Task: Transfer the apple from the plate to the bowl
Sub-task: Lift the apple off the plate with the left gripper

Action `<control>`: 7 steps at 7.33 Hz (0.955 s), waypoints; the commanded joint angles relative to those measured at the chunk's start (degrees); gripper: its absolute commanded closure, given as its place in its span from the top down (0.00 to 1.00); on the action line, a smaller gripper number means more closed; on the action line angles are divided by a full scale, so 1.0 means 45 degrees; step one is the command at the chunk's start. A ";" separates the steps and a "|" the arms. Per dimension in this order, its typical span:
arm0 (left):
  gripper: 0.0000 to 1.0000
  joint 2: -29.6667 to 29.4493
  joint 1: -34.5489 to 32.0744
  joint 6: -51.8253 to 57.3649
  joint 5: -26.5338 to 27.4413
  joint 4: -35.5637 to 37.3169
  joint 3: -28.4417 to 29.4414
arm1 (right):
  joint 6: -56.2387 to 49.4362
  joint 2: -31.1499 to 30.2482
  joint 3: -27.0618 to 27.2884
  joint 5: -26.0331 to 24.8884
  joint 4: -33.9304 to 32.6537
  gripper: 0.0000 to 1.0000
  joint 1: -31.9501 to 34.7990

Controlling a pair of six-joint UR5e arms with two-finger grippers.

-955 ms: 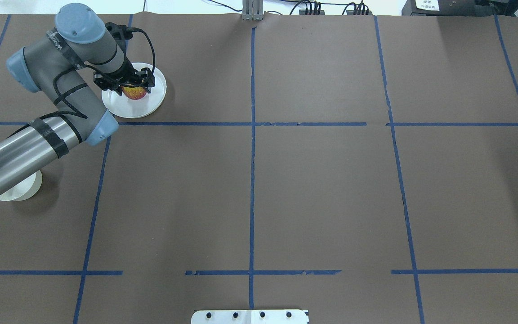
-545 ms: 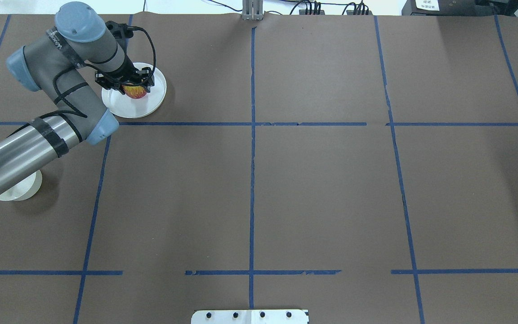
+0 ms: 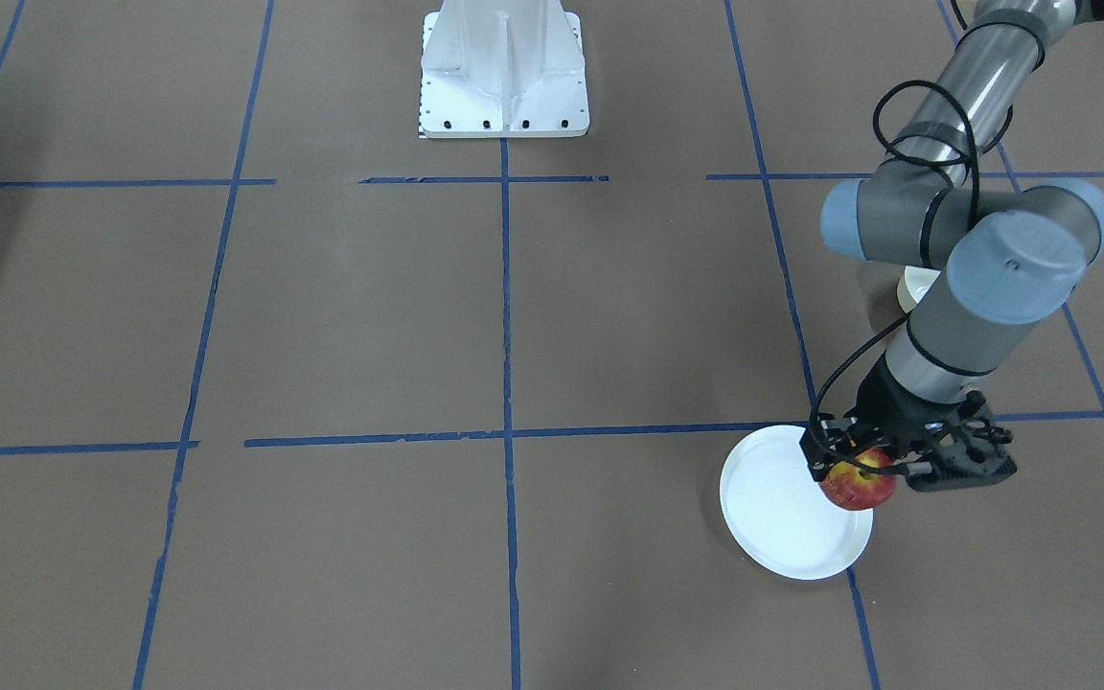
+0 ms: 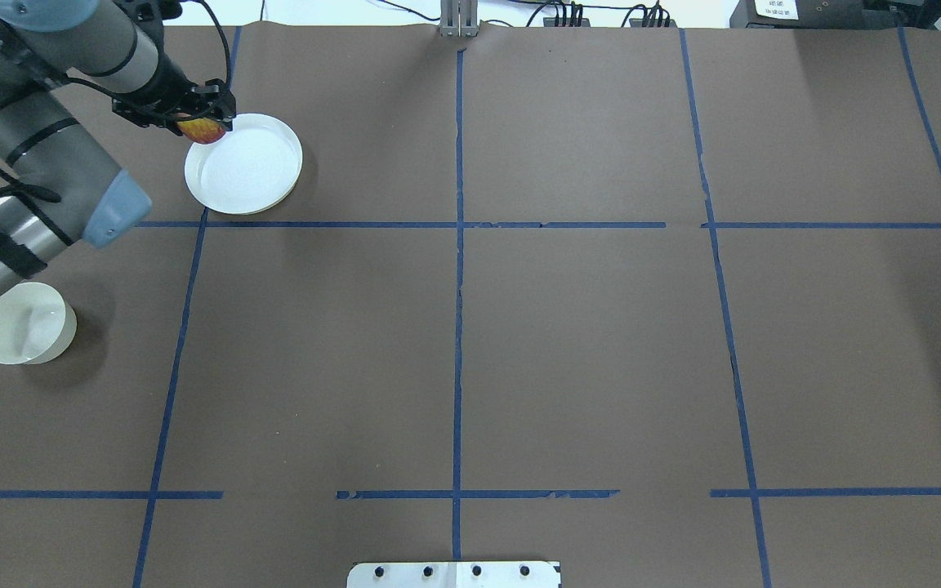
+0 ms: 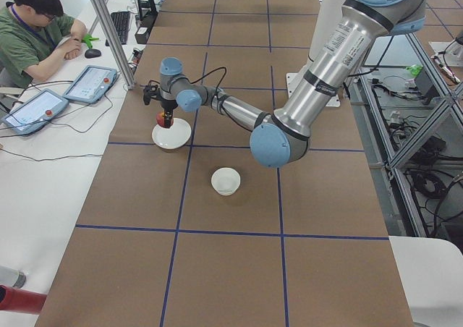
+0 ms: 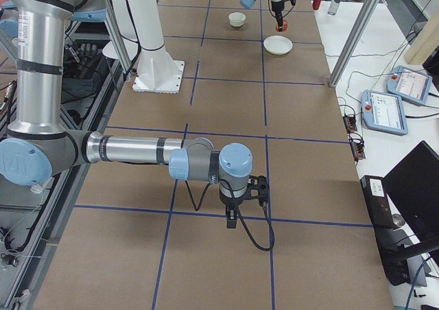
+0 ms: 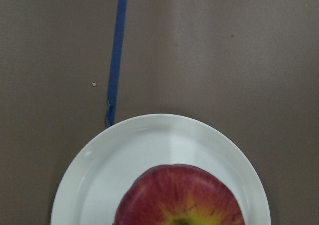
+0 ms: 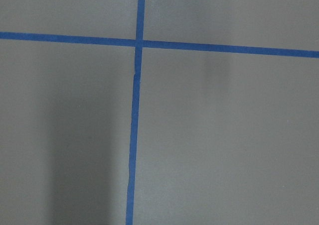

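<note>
My left gripper is shut on the red apple and holds it in the air over the plate's edge. The front-facing view shows the apple clamped between the black fingers above the white plate. In the left wrist view the apple fills the bottom, with the plate below it. The plate is otherwise bare. The small cream bowl stands nearer the robot, on the table's left side, and is empty. My right gripper hangs over bare table far from these; it is open.
Brown paper with blue tape lines covers the table. The robot's white base plate is at mid table edge. An operator sits at a side bench with tablets.
My left gripper has risen with the apple off the plate's middle and moved toward the plate's far left rim. The arm no longer covers the bowl.
</note>
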 commanded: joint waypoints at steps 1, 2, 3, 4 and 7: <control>0.46 0.2832 -0.0361 0.1570 -0.0250 0.1673 -0.4191 | 0.0000 0.0000 0.0000 0.0000 0.0000 1.00 0.0000; 0.47 0.4219 -0.0594 0.2040 -0.0269 0.1659 -0.5466 | 0.0000 0.0000 0.0000 0.0000 0.0000 1.00 0.0000; 0.47 0.5664 -0.1041 0.2818 -0.0269 0.1582 -0.6369 | 0.0000 0.0000 0.0000 0.0000 0.0000 1.00 0.0000; 0.47 0.7090 -0.1413 0.3542 -0.0289 0.1523 -0.7209 | 0.0000 0.0000 0.0000 0.0000 0.0000 1.00 0.0000; 0.49 1.0300 -0.1983 0.4001 -0.0289 -0.2540 -0.6989 | 0.0000 0.0000 0.0000 0.0000 0.0000 1.00 0.0000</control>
